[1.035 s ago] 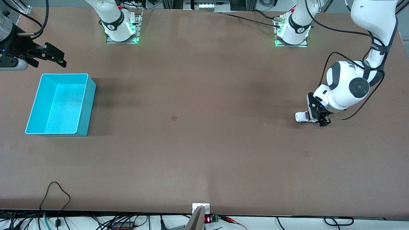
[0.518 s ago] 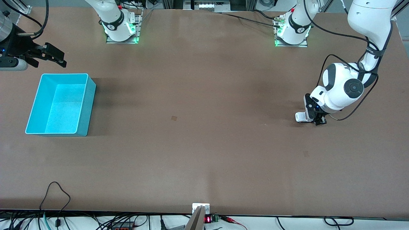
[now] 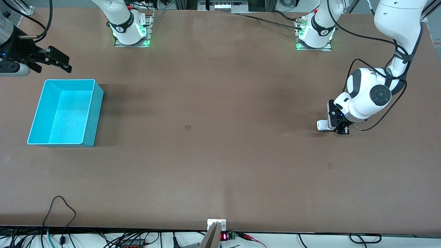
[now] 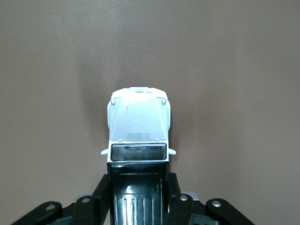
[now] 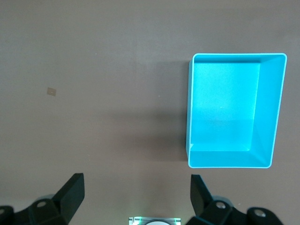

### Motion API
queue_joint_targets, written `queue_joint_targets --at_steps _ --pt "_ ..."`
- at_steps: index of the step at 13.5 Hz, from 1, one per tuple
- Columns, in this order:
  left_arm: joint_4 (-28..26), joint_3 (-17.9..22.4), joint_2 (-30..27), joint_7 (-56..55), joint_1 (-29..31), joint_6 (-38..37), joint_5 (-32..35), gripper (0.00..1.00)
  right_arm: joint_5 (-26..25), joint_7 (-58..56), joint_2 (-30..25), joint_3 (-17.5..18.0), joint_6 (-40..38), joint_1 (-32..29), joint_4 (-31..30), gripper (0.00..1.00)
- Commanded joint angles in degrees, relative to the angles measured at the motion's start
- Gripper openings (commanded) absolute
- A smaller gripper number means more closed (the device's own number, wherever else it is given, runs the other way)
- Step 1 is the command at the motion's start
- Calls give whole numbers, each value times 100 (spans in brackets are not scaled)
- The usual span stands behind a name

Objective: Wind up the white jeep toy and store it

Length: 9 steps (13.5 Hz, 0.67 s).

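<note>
Presently on the table [image 3: 220,155], itemised:

1. Jeep [image 3: 323,125]: small white toy car with a black rear roof, wheels down on the table toward the left arm's end. In the left wrist view the white hood and windscreen [image 4: 138,153] stick out past the fingers, and the black roof section sits between them.

2. Left gripper [image 3: 339,128]: down at table level, clamped on the rear of the jeep. The left wrist view shows one black finger [image 4: 104,187] pressed to each flank of the black roof section. The arm bends down from its base [image 3: 314,34] with a black cable looping round the wrist.

3. Right gripper [image 3: 57,62]: up in the air at the right arm's end of the table, just off the bin's rim on the side toward the arm bases, waiting. Its fingers [image 5: 70,192] stand wide apart with nothing between them.

4. Bin [image 3: 98,113]: turquoise, rectangular, open-topped, standing flat on the table toward the right arm's end, well apart from the jeep. Nothing shows inside it in either the front or the right wrist view [image 5: 276,112].

5. Mark [image 3: 187,127]: small square patch on the table surface, about midway between bin and jeep.
</note>
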Motion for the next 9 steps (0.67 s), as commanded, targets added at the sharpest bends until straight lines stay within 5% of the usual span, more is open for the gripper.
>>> queue_joint_targets --at_steps 1,9 --pt "52 5 54 137 52 7 60 11 46 19 -40 36 14 -51 -16 100" --pt "570 22 731 1138 1079 -63 60 9 46 19 -49 27 14 -77 -16 100"
